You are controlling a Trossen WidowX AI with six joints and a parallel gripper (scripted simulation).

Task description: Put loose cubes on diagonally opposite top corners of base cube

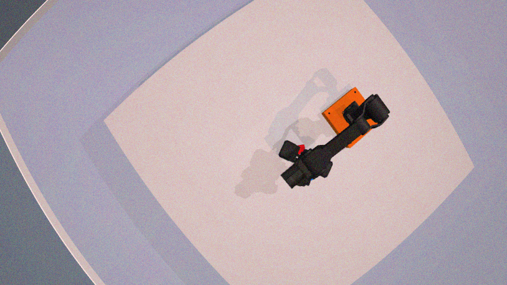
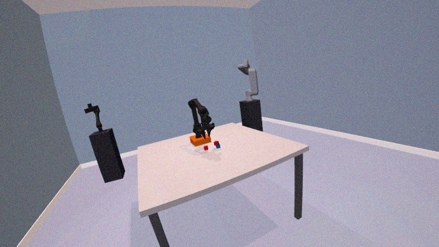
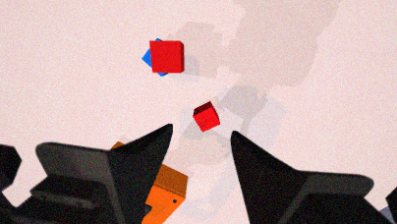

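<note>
The blue base cube (image 3: pixel 146 58) (image 2: pixel 218 146) stands on the table, mostly covered by a red cube (image 3: pixel 167 56) (image 2: pixel 216 142) that sits on top of it and overhangs one corner. Only a blue sliver (image 1: pixel 311 180) shows beside the arm in the overhead view. A second red cube (image 3: pixel 206 117) (image 2: pixel 205 148) (image 1: pixel 301 149) lies loose on the table, a short way from the stack. My gripper (image 3: pixel 201 132) is open and holds nothing. It hangs above the table, with the loose red cube just ahead of its fingertips and the stack farther ahead to the left.
The orange mounting plate (image 1: pixel 340 109) (image 2: pixel 200 140) (image 3: pixel 169 189) under the arm's base lies close behind the cubes. The white table (image 2: pixel 214 172) stands in a blue room. Two dark pedestals (image 2: pixel 105 155) (image 2: pixel 251 114) with moving arms stand off the table.
</note>
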